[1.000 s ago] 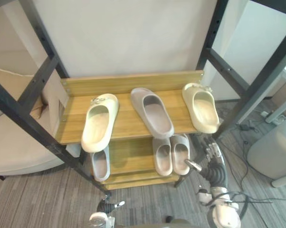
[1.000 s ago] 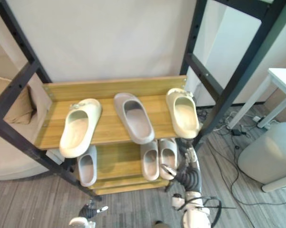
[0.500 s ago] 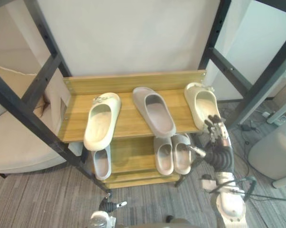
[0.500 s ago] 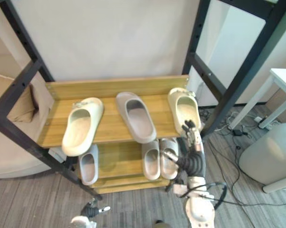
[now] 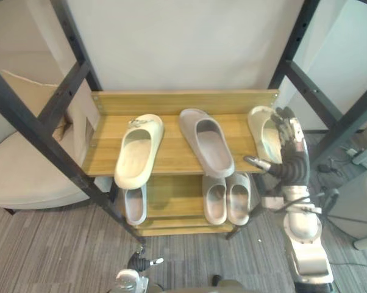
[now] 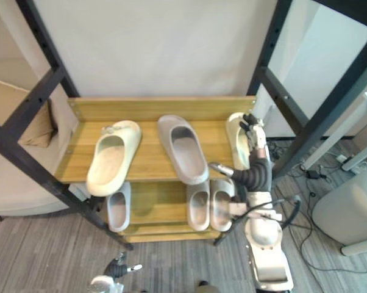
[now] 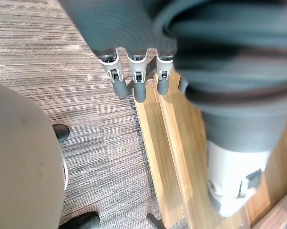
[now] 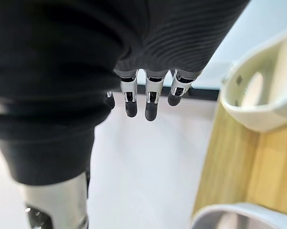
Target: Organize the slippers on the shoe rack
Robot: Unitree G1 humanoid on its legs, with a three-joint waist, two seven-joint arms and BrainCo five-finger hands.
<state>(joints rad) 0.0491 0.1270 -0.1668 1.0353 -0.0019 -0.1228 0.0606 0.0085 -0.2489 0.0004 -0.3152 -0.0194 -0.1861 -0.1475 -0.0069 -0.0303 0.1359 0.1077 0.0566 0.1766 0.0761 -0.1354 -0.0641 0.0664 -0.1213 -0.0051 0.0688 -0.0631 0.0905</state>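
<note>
The wooden shoe rack (image 5: 171, 160) carries three slippers on its top shelf: a cream slipper (image 5: 136, 149) at the left, a grey slipper (image 5: 208, 141) in the middle and a second cream slipper (image 5: 263, 135) at the right end. On the lower shelf lie a single grey slipper (image 5: 135, 204) and a grey pair (image 5: 227, 198). My right hand (image 5: 289, 143) is raised over the right cream slipper, open with straight fingers (image 8: 150, 100), holding nothing. The left hand (image 7: 136, 81) hangs open above the floor by the rack's base.
Black metal frame posts (image 5: 43, 140) slant across the left and right of the rack. A beige armchair (image 5: 25, 177) stands at the left. A grey pouf (image 6: 348, 213) sits on the floor at the right.
My right hand has risen from below the top shelf up to the right cream slipper. The camera has shifted a little; the slippers have not moved.
</note>
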